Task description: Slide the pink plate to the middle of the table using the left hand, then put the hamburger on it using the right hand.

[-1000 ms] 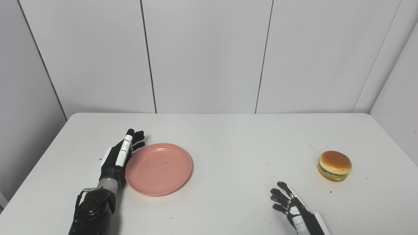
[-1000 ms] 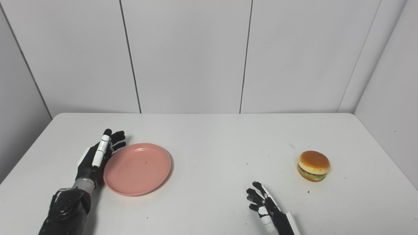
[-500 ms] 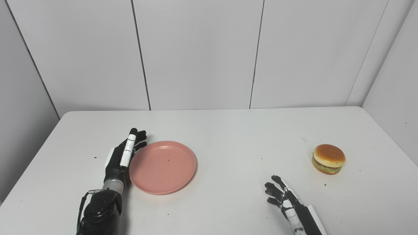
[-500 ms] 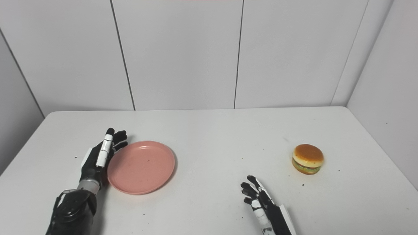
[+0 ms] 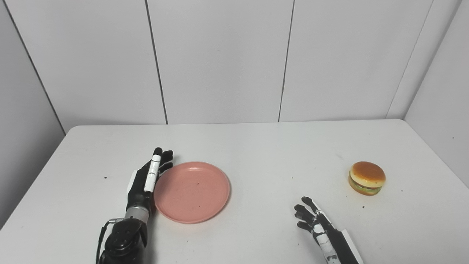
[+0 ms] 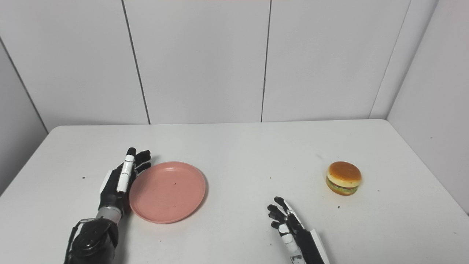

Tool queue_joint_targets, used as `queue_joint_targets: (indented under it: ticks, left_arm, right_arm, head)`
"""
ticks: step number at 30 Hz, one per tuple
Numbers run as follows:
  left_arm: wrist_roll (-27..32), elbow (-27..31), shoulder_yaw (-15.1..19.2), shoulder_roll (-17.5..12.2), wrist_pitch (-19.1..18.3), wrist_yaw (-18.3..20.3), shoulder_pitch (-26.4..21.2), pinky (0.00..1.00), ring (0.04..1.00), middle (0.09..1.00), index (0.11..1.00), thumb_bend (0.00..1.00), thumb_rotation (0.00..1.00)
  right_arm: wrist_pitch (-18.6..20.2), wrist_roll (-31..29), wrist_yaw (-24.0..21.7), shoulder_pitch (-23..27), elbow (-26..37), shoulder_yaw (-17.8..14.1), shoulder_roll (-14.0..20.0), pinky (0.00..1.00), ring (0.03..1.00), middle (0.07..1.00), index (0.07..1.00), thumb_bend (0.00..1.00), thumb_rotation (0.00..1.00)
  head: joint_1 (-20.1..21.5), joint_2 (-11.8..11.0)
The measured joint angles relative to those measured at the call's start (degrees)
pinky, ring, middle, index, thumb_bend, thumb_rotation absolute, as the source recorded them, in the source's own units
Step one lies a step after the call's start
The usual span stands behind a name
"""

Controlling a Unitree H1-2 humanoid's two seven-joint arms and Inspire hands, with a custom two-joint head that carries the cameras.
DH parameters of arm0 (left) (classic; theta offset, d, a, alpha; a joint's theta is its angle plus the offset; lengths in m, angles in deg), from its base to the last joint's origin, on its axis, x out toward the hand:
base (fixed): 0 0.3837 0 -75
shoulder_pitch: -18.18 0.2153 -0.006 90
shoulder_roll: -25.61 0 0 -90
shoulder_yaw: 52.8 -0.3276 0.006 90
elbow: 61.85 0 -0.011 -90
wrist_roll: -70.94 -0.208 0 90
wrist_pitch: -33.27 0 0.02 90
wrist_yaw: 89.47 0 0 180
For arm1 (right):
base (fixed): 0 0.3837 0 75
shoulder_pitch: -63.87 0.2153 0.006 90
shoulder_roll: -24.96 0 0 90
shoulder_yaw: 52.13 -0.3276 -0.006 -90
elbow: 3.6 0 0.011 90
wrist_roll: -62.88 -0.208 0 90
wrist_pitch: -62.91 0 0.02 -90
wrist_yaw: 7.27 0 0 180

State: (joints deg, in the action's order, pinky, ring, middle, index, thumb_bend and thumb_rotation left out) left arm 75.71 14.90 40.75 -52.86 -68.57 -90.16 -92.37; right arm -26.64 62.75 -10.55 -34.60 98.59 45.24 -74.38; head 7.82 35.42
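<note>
A pink plate (image 5: 191, 191) lies flat on the white table (image 5: 256, 154), left of the middle. My left hand (image 5: 146, 180) stands on edge with fingers stretched out, pressed against the plate's left rim; it holds nothing. The hamburger (image 5: 366, 178) sits on the table at the right, well apart from the plate. My right hand (image 5: 318, 227) rests low near the front edge, fingers spread, holding nothing, some way to the left of and nearer than the hamburger (image 6: 343, 178).
Grey wall panels (image 5: 220, 58) rise behind the table's far edge and along the right side. Small dark specks dot the tabletop. Bare table surface lies between plate and hamburger.
My left hand and the pink plate have shifted to the right across the table. The camera also moved a little. The hamburger keeps its place on the table.
</note>
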Motion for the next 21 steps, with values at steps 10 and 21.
queue_joint_targets:
  ticks: [10, 21]
  left_arm:
    - [-0.7, 4.8, -1.5, 3.2, -3.3, -0.6, 2.0, 0.77, 0.843, 0.868, 0.721, 0.74, 0.95]
    - [-1.1, 5.8, -1.3, 4.9, -4.4, -1.5, 2.0, 0.8, 0.868, 0.886, 0.734, 0.73, 0.95]
  right_arm:
    - [0.8, 1.0, 0.1, 0.0, 0.9, 0.7, -0.1, 0.83, 0.856, 0.857, 0.914, 0.84, 1.0]
    - [1.8, 2.0, 0.9, 0.2, 1.5, 1.9, -0.2, 0.83, 0.862, 0.861, 0.917, 0.82, 0.99]
  head:
    - [1.4, 1.8]
    - [3.2, 2.5]
